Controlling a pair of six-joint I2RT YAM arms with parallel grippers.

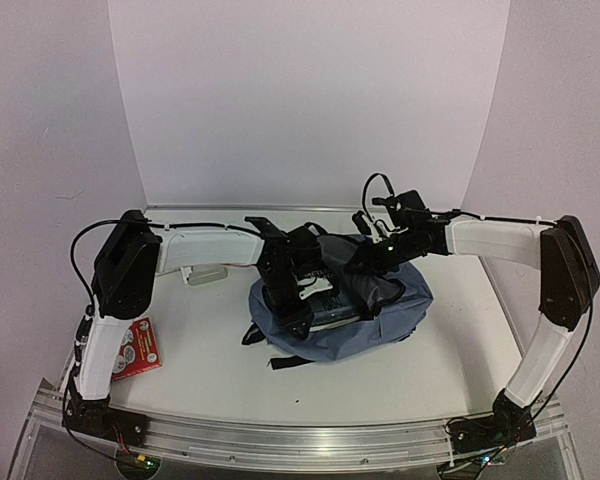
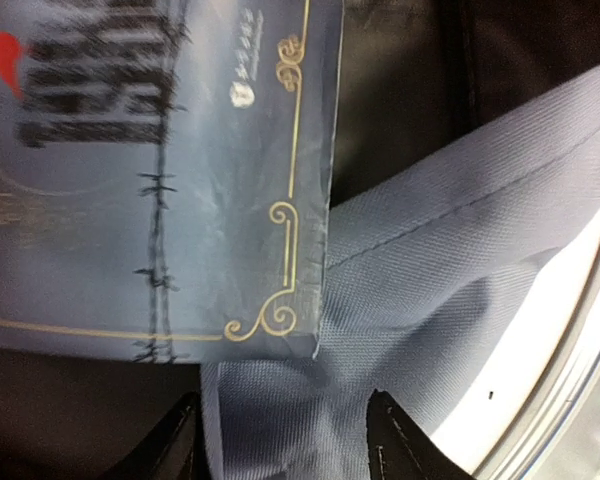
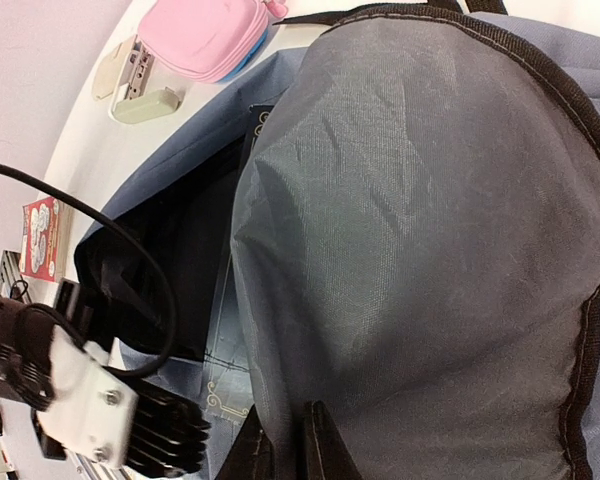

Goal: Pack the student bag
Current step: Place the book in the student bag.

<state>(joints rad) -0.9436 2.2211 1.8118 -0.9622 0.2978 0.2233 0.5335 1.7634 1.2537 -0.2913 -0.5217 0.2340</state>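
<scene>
From above, the backpack (image 1: 365,310) lies mid-table under both arms. The left gripper (image 1: 292,305) and right gripper (image 1: 368,262) hide their own fingertips here.

In the left wrist view the fingers stand apart with backpack fabric between them. A book (image 2: 130,180) is cut off by the frame, its title blurred.

In the right wrist view the fingers are nearly closed, pinching the backpack's raised grey flap.

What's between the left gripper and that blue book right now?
Left wrist view: only a band of blue-grey fabric of the student bag lies between the open left gripper and the gold-trimmed corner of the book; nothing else.
</scene>
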